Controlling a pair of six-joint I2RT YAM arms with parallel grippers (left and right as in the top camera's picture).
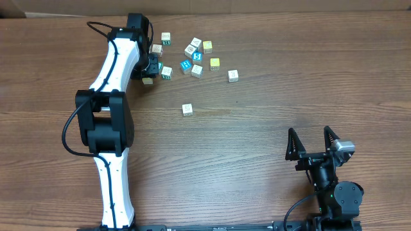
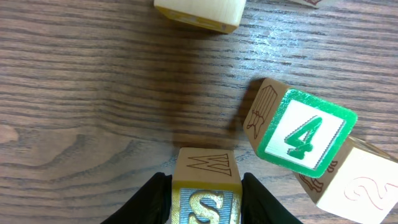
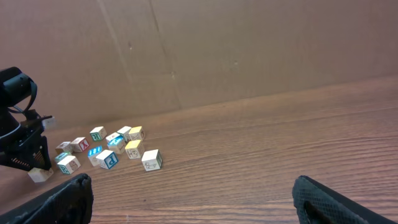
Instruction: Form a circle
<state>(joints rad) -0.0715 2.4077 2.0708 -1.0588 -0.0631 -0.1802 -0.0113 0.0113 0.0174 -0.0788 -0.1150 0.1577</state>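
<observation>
— Since the overhead view hides them under the wrist, how do the left gripper's (image 2: 205, 186) fingers (image 2: 152, 199) stand?
— The left wrist view shows them narrowed onto both sides of a pale wooden cube with a gold S (image 2: 205, 165). Just right of it, a wooden cube with a green 4 (image 2: 303, 138) sits askew against another pale cube (image 2: 364, 186).
— And the right gripper (image 1: 309, 136)?
— It is spread wide and holds nothing, near the table's front edge, well apart from every cube.
— Where is the circle?
— Overhead, the tight cluster of tiny white- and teal-faced letter cubes (image 1: 191, 50) lies near the far edge, right of the left gripper, beside yellow-faced cubes (image 1: 207, 46). The right wrist view shows that cluster (image 3: 115, 142) only small and distant.
</observation>
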